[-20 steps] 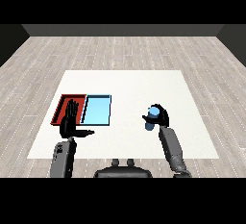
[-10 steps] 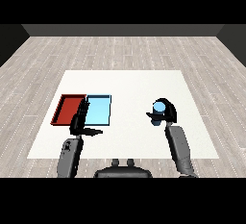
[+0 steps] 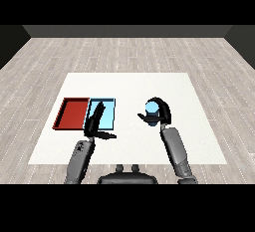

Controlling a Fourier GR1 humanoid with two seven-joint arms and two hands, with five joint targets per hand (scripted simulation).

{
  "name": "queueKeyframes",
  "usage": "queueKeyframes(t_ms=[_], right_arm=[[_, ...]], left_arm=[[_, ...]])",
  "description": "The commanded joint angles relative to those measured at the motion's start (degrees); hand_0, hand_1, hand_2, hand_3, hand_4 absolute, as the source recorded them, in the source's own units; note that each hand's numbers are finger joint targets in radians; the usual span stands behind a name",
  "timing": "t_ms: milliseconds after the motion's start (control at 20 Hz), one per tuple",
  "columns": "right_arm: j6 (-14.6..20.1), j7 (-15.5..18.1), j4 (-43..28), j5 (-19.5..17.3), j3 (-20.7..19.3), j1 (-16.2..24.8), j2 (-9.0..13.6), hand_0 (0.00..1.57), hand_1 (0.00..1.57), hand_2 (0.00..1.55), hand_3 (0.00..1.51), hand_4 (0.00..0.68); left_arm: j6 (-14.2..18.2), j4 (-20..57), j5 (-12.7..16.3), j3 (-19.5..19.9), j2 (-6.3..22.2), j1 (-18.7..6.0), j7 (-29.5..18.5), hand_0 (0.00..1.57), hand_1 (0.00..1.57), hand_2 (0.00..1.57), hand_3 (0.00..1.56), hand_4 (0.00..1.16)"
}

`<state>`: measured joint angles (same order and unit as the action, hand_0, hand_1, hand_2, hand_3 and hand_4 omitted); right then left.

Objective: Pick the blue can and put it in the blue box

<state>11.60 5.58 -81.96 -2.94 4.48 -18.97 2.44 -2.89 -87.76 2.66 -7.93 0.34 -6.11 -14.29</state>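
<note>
My right hand [image 3: 160,113] is curled round the blue can [image 3: 151,109], holding it above the white table to the right of the trays. The light blue tray [image 3: 109,116] lies left of centre, with the red tray [image 3: 72,112] touching its left side. Over the blue tray's near left part hovers my left hand [image 3: 95,120], fingers straight and thumb sticking out to the right. Nothing lies inside either tray that I can see.
The white table [image 3: 134,89] stretches wide behind and to the right of the trays. Beyond its edges is grey plank floor [image 3: 124,52].
My right hand has carried the blue can leftward, toward the trays. My left hand has shifted right, from over the red tray to over the blue one.
</note>
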Motion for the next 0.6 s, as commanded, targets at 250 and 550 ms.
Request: queueKeyframes(t_ms=[250, 550], right_arm=[[6.08, -5.52, -1.01, -6.04, 5.88, -4.99, -2.39, 1.44, 1.44, 1.45, 1.40, 0.609], [4.15, 0.42, 3.15, -4.18, 5.50, -4.33, -2.41, 1.46, 1.46, 1.46, 1.40, 0.608]], left_arm=[[3.04, 1.18, 2.24, -4.84, -0.33, -2.15, 3.83, 0.00, 0.00, 0.00, 0.00, 0.00], [6.90, 2.62, 4.75, -9.94, -0.34, -4.33, 5.85, 0.00, 0.00, 0.00, 0.00, 0.00]])
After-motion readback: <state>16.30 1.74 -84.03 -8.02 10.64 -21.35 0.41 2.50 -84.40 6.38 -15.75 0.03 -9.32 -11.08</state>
